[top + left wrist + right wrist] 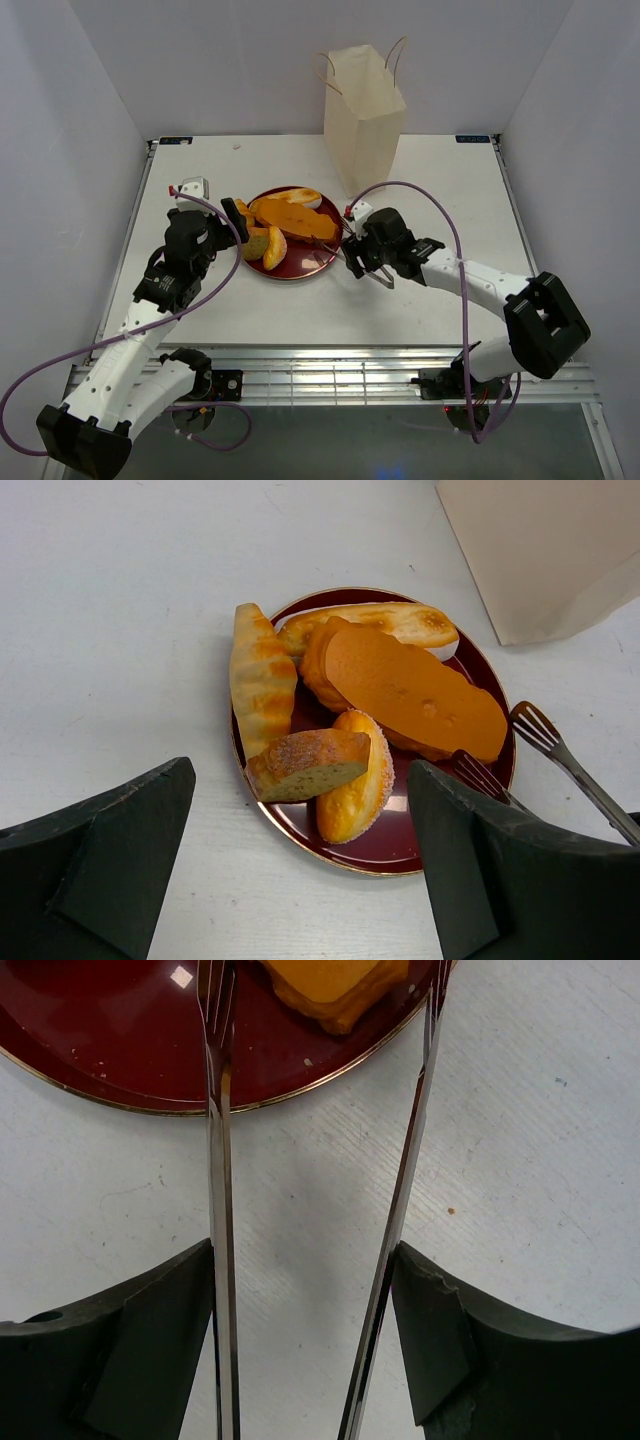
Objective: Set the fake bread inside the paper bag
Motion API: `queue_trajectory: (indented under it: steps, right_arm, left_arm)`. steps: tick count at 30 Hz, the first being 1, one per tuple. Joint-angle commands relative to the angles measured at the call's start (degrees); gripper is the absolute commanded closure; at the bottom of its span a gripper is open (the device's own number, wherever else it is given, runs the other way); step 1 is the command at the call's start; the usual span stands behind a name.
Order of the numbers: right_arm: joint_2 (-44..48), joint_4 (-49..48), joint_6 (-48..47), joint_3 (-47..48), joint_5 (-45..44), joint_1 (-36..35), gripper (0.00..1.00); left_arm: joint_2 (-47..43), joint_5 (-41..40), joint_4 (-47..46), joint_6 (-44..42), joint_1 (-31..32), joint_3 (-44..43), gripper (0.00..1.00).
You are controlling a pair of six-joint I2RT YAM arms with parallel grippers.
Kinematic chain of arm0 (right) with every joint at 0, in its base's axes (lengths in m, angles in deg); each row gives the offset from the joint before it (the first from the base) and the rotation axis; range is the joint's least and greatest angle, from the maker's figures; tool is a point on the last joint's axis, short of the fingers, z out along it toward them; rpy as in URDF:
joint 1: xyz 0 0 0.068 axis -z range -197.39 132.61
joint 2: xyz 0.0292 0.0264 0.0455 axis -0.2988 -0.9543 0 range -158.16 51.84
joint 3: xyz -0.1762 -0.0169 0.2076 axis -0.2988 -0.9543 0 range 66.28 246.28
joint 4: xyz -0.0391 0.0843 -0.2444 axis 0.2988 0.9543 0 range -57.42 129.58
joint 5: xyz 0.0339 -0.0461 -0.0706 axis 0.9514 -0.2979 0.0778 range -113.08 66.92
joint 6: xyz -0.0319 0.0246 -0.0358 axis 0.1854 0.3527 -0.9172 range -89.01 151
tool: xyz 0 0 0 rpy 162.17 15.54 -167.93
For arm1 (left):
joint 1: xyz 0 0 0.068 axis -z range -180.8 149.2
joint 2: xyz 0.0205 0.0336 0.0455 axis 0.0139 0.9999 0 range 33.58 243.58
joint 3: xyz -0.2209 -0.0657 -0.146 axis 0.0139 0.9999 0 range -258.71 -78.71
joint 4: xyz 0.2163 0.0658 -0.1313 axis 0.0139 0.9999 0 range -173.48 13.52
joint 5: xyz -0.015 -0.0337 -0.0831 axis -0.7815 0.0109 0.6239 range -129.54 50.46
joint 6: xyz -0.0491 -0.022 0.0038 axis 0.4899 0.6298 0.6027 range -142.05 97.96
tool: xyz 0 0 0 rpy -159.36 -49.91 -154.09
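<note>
Pick step by our read, nothing bagged that we can see. All the fake bread [410,685] in view sits on the dark red plate [400,852] mid-bench. That is right next to the paper bag [365,110], which stands upright at the far edge of the bench [430,305], slightly right of centre, mouth up. The bag's inside is hidden in every view, so we can't tell what it holds. On the plate there is a flat orange slab [430,695] across the middle and a ridged long roll [262,680] lying over the left rim. A second roll with a pale underside [385,622] sits at the far rim, and a sugared oval bun [362,798] and a wedge [305,765] with a greenish cut face sit near-left. The right gripper [302,1250] has its jaws open around the tongs [218,1210], one tong arm against each finger and the arms sprung apart. We take it the jaw squeeze is meant to drive the tongs. The tong tips reach over the plate's right rim, bracketing the slab's corner, with no contact that we can make out. The slab looks like the first target. The left gripper [300,770] hangs at the plate's left edge, jaws wide, holding nothing. Our guess is it's parked there to steady the plate or stay out of the way.
</note>
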Motion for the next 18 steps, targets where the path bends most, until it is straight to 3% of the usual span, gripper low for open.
queue_trajectory:
  steps: [1,18]
  right_arm:
    - [-2.2,-2.7,-1.9,3.5,-0.6,-0.2,0.27]
    - [-8.0,-1.5,-3.1,8.4,3.4,-0.2,0.27]
  left_arm:
    - [-0.4,0.7,-0.6,-0.2,0.0,-0.2,0.03]
    - [-0.5,1.5,-0.6,-0.2,0.0,-0.2,0.03]
